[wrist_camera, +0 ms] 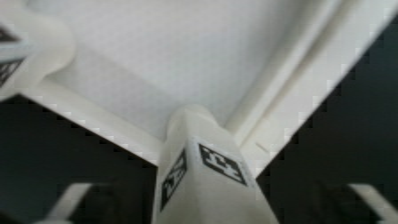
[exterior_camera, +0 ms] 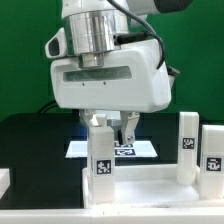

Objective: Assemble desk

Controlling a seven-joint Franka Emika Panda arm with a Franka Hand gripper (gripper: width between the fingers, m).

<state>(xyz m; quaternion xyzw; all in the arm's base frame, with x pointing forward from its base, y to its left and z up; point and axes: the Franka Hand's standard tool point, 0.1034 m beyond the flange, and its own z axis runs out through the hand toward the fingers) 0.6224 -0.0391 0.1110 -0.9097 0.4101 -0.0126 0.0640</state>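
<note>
Nearest you, the tabletop [exterior_camera: 140,185] carries an upright leg [exterior_camera: 101,152]. Your tool [exterior_camera: 112,126] stands open around its top, other legs [exterior_camera: 188,146] at three o'clock.

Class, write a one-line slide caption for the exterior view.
Robot gripper hovers over a white desk leg standing upright on the tabletop, two more legs standing at the exterior view's right.

An upright leg [exterior_camera: 101,150] stands between the open fingers [exterior_camera: 127,131]. Two more legs [exterior_camera: 188,145] stand upright toward the exterior view's right, narrowing that side. Between them the tabletop panel [exterior_camera: 150,183] lies bare, and the dark counter [exterior_camera: 30,140] toward the exterior view's left is open.
</note>
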